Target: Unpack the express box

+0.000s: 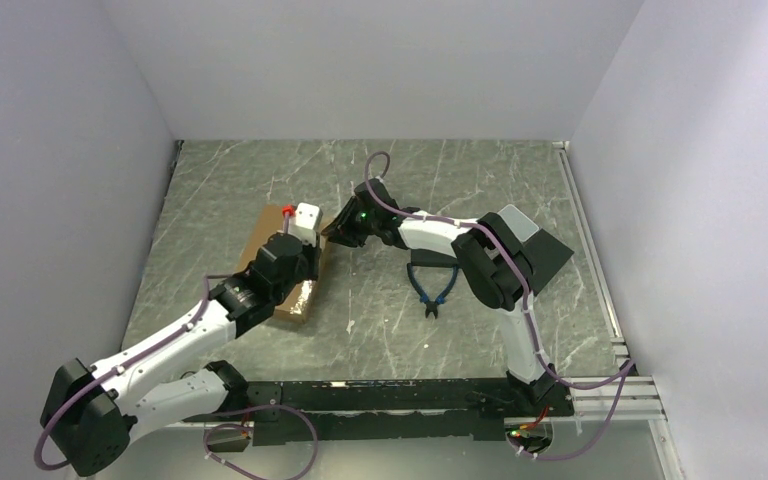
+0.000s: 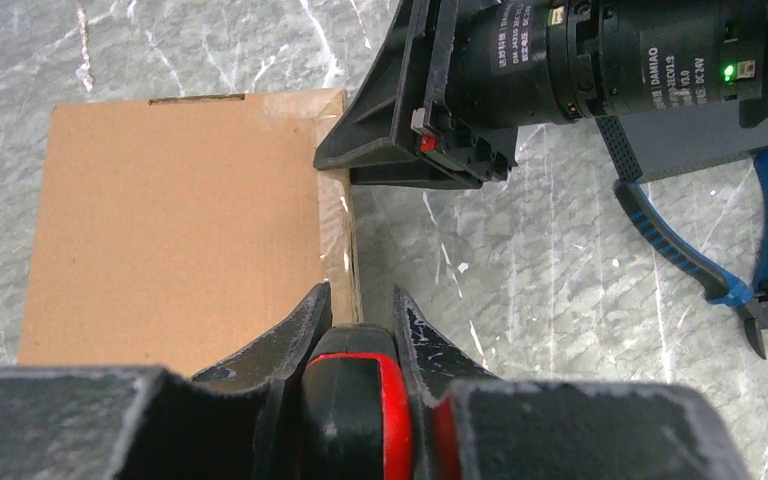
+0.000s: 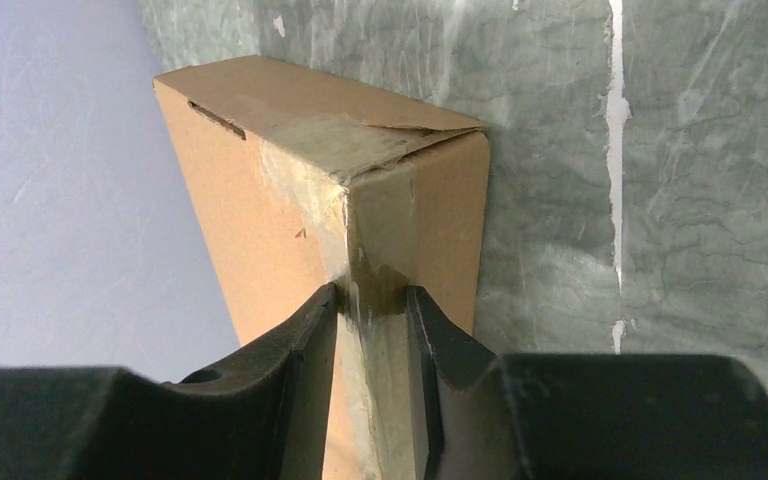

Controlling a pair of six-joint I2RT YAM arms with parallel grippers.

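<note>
The express box is a flat brown carton lying shut on the table, with clear tape along its right edge. It fills the left of the left wrist view. My left gripper hovers over the box's near right edge, shut on a black and red tool handle. A red and white part shows at its tip from above. My right gripper sits at the box's far right edge. Its jaws are closed narrowly over the taped edge of the box.
Blue-handled pliers lie on the marble-patterned table right of the box, also in the left wrist view. Grey walls enclose the table on the left, back and right. The right arm's elbow rises near the pliers.
</note>
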